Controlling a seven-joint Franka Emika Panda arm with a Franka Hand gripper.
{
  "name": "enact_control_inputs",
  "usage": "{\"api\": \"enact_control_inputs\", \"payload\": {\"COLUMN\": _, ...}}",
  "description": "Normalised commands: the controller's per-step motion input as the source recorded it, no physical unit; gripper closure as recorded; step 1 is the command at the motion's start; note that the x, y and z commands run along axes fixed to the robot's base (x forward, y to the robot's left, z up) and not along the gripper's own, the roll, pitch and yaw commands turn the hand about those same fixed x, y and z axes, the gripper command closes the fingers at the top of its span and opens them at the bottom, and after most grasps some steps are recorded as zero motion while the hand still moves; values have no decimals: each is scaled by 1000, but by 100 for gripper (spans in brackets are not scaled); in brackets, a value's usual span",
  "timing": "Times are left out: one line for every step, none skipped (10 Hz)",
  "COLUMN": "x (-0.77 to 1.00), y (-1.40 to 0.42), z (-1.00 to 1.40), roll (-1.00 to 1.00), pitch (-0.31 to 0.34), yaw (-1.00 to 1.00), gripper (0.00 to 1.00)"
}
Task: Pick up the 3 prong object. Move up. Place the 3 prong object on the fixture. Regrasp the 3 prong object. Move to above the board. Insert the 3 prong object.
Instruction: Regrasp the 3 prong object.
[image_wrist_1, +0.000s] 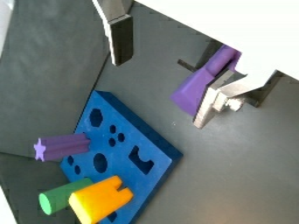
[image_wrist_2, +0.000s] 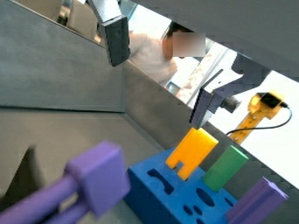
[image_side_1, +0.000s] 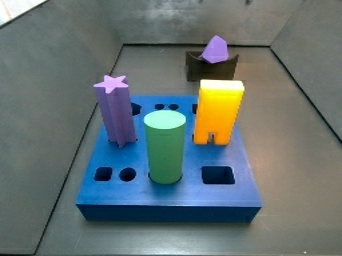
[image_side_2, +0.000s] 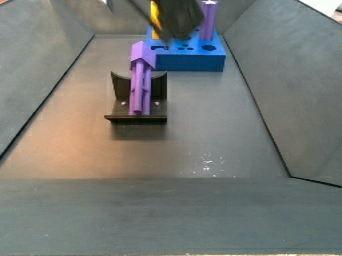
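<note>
Beyond side views, end effector flanks 3 prong object.

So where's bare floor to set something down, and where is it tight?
Bare floor lies in front of the fixture holding the 3 prong object, and left of the board. The board's top is crowded by three pegs. The claw hangs open above.

I see a dark grey floor carrying two things: the fixture and, well apart from it, the board. My gripper hangs above this floor, touching neither.
</note>
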Motion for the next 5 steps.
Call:
{"api": "enact_control_inputs", "payload": {"x": 74, "y": -635, "z": 620, "roll": 1000, "pitch": 41, "yaw": 26, "gripper": 0}}
{"api": "enact_control_inputs", "payload": {"x": 15, "y": -436, "z": 427, "roll": 1000, "pitch": 37, "yaw": 25, "gripper": 0}}
{"api": "enact_control_inputs", "payload": {"x": -17, "y": -169, "z": 139, "roll": 1000, "pitch": 32, "yaw": 25, "gripper": 0}}
{"api": "enact_control_inputs", "payload": {"x": -14, "y": -63, "z": 28, "roll": 1000, "pitch": 31, "yaw": 25, "gripper": 0}}
{"api": "enact_control_inputs", "payload": {"x": -10, "y": -36, "z": 23, "roll": 1000, "pitch": 31, "yaw": 25, "gripper": 0}}
